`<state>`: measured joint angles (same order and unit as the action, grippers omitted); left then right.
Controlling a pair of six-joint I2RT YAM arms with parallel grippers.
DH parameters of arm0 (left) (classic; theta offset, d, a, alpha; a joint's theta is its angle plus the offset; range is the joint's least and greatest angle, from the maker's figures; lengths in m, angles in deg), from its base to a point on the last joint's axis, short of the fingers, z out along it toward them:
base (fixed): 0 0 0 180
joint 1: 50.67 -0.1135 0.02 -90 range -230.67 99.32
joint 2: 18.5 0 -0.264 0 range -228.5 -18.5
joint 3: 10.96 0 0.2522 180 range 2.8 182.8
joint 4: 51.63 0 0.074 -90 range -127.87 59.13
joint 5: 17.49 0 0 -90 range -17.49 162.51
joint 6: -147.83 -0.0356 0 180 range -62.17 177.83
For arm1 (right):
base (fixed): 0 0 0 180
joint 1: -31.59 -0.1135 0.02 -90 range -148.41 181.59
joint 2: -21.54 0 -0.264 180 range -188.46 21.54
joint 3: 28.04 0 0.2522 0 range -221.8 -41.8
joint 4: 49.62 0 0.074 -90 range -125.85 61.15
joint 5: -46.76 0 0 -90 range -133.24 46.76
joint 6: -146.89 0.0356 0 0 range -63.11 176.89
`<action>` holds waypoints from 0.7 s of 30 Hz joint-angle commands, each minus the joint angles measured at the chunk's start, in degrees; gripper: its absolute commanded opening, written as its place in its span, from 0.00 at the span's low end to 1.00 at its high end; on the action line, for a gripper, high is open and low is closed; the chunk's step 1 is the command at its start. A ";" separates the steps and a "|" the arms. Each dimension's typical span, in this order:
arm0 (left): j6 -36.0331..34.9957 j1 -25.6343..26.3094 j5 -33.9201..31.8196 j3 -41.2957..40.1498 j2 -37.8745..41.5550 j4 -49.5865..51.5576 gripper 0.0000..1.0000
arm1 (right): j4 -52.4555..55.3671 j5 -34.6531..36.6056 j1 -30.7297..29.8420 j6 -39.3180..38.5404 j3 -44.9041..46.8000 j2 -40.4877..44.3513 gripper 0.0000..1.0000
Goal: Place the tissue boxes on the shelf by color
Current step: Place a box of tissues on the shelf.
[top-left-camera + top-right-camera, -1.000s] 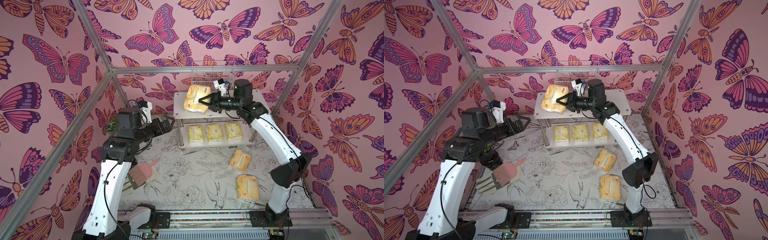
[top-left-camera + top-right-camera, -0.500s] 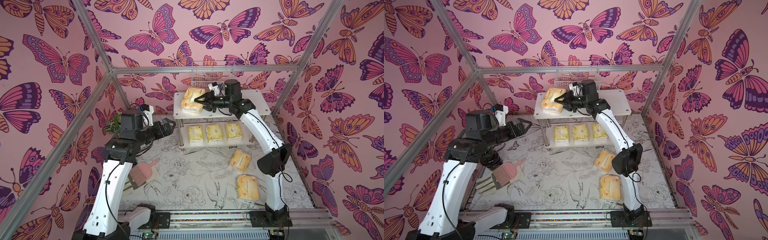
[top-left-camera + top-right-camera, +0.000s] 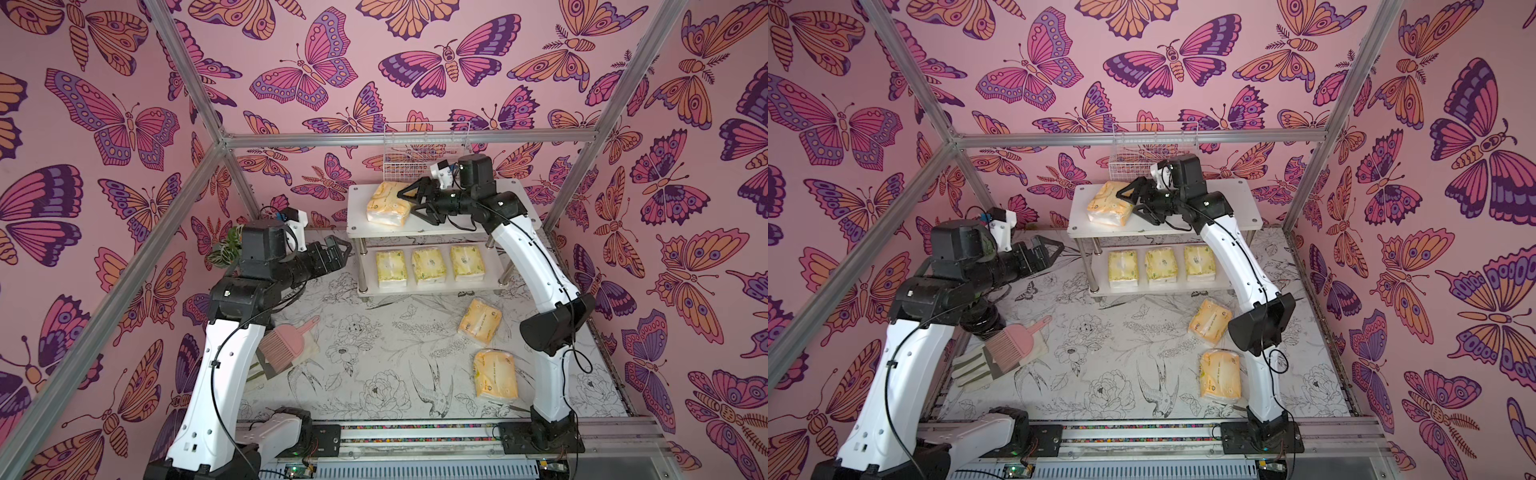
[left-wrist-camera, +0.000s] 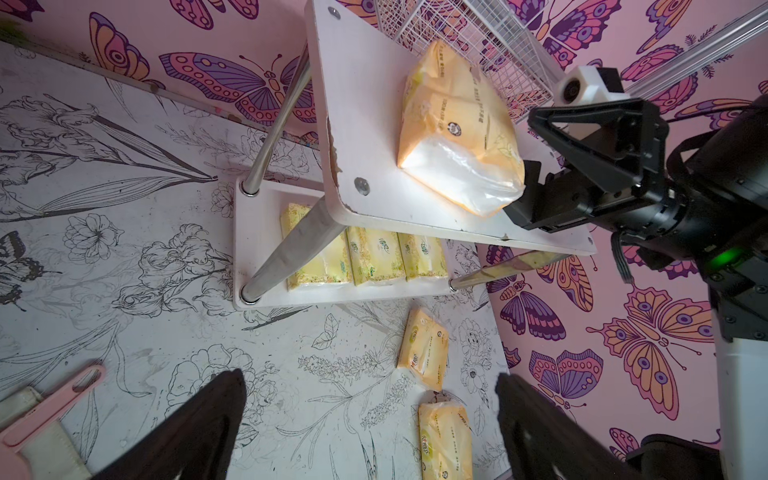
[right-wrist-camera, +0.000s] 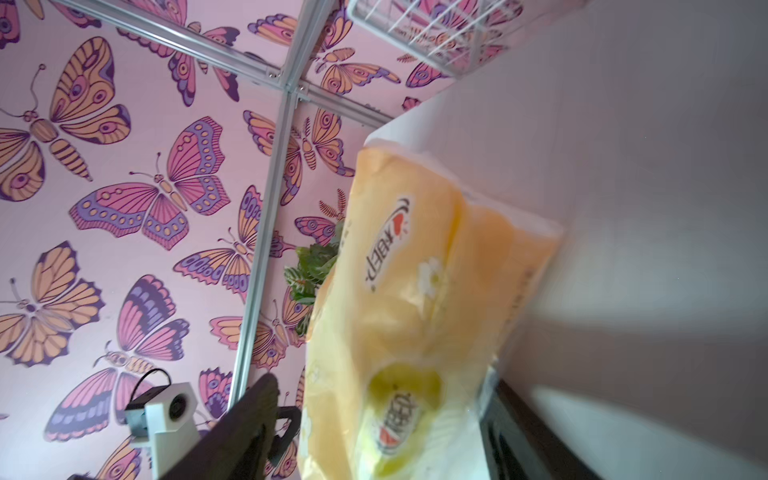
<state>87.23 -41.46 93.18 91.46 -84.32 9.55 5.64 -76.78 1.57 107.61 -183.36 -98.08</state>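
Right pincer (image 3: 405, 204) released, astride orange pack (image 3: 386, 203) on shelf (image 3: 359, 208) top (left wrist view shows finger (image 4: 552, 124) clear).

Ahead of me a white wire basket (image 3: 426, 147) sits at the back wall, by the metal frame rail (image 3: 316, 140). In the far corner on my left stands a small green plant (image 3: 226, 249). Nearer on my left a pink dustpan (image 3: 1013, 343) lies on a pale cloth (image 3: 1038, 349), a striped white-and-green rag (image 3: 971, 368) just beside it, all on the tabletop (image 3: 374, 353) drawn with flowers and birds. Butterflies cover the pink walls (image 3: 311, 70).
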 commanded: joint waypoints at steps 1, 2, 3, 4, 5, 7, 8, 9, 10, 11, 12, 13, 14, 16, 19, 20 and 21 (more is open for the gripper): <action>0.34 -0.41 1.15 -0.11 -0.53 -1.68 1.00 | 12.15 9.59 0.42 -7.53 -3.07 1.72 0.78; 0.45 -0.37 1.30 -0.09 -0.61 -1.74 1.00 | 13.09 11.18 0.41 -8.33 -3.07 1.92 0.78; 0.44 -0.42 1.32 -0.08 -0.71 -1.78 1.00 | 13.66 12.72 0.40 -9.22 -3.05 2.08 0.78; 0.43 -0.40 1.35 -0.07 -0.71 -1.91 1.00 | 13.72 13.35 0.42 -9.81 -2.89 2.15 0.78; 0.40 -0.41 1.24 -0.07 -0.71 -1.91 1.00 | 13.32 13.62 0.40 -10.14 -2.74 2.28 0.78; 0.26 -0.41 1.21 -0.07 -0.87 -1.94 1.00 | 11.32 13.27 0.40 -10.45 -2.00 2.16 0.78; 0.22 -0.38 1.12 -0.07 -0.81 -1.97 1.00 | 9.83 12.82 0.41 -10.55 -1.52 2.19 0.78; 0.28 -0.43 1.12 -0.07 -0.91 -2.03 1.00 | 8.29 12.17 0.45 -10.47 -0.89 2.12 0.78; 0.19 -0.42 1.13 -0.07 -0.96 -2.04 1.00 | 6.58 11.34 0.45 -10.53 -0.42 2.01 0.78; 0.13 -0.39 1.09 -0.16 -0.98 -2.06 1.00 | 5.20 10.58 0.40 -10.48 0.00 1.80 0.77; 0.10 -0.46 1.06 -0.16 -1.01 -2.04 1.00 | 3.82 9.69 0.41 -10.29 0.20 1.41 0.77; 0.06 -0.40 1.10 -0.26 -1.00 -1.99 1.00 | 2.50 8.53 0.45 -10.15 0.19 1.02 0.77; 0.12 -0.41 1.05 -0.32 -1.04 -1.98 1.00 | 1.65 7.57 0.40 -9.82 0.27 0.76 0.77; 0.12 -0.42 1.05 -0.56 -1.11 -2.00 1.00 | -1.17 5.36 0.36 -9.00 0.68 0.10 0.76; -0.04 -0.43 0.96 -0.91 -1.14 -1.97 1.00 | -6.05 2.47 0.31 -6.99 2.67 -0.09 0.75; -0.03 -0.38 1.02 -1.01 -1.13 -1.98 1.00 | -7.43 1.81 0.25 -6.42 3.16 -0.11 0.75; -0.01 -0.48 1.02 -1.12 -1.14 -2.03 1.00 | -8.99 0.96 0.23 -5.89 3.69 -0.10 0.75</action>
<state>87.43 -41.46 93.57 91.29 -85.13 8.44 2.65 -72.10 1.73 99.98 -180.87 -97.07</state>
